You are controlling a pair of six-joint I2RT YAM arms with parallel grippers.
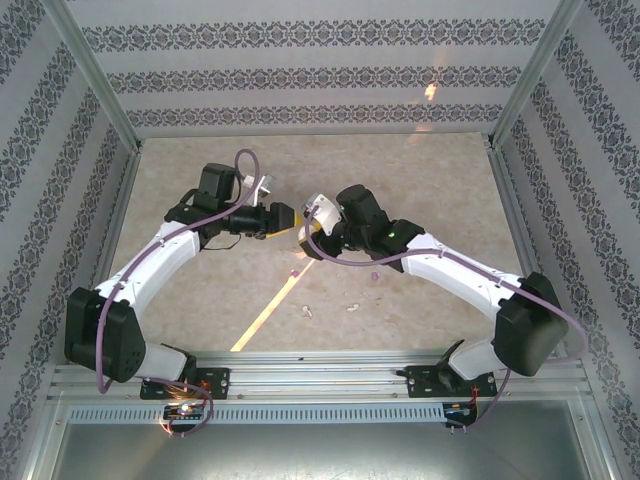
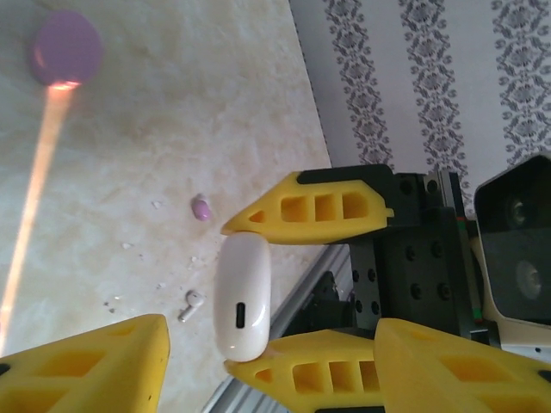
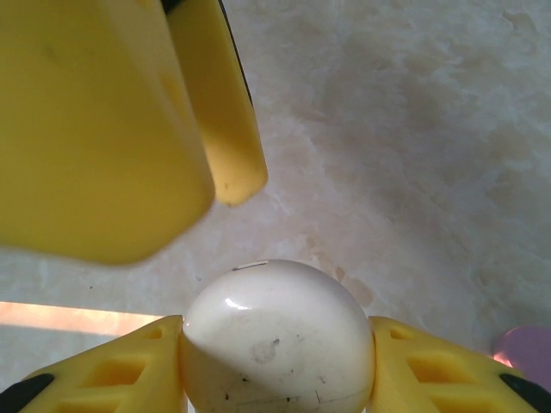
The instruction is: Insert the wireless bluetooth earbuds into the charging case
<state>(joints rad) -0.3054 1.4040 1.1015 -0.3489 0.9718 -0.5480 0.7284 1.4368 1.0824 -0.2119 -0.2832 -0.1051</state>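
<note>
The white charging case (image 3: 275,335) sits pinched between my right gripper's (image 3: 275,325) yellow fingers, lifted off the table. In the left wrist view the case (image 2: 244,297) appears edge-on, its dark port facing the camera, held between the right gripper's two fingers. My left gripper (image 2: 271,327) faces it with jaws apart, neither finger touching the case. From above, both grippers meet mid-table, left (image 1: 283,219) and right (image 1: 308,240). A whitish earbud (image 2: 191,304) and a purple earbud (image 2: 201,208) lie on the table below. Whitish earbuds (image 1: 307,311) (image 1: 352,307) lie nearer the arm bases.
A blurred purple object (image 2: 65,47) rests at the end of an orange light streak (image 1: 268,312). Another small purple piece (image 1: 375,276) lies right of the grippers. Patterned walls (image 1: 320,75) enclose the beige table (image 1: 420,180), with a metal rail (image 1: 320,365) along the near edge.
</note>
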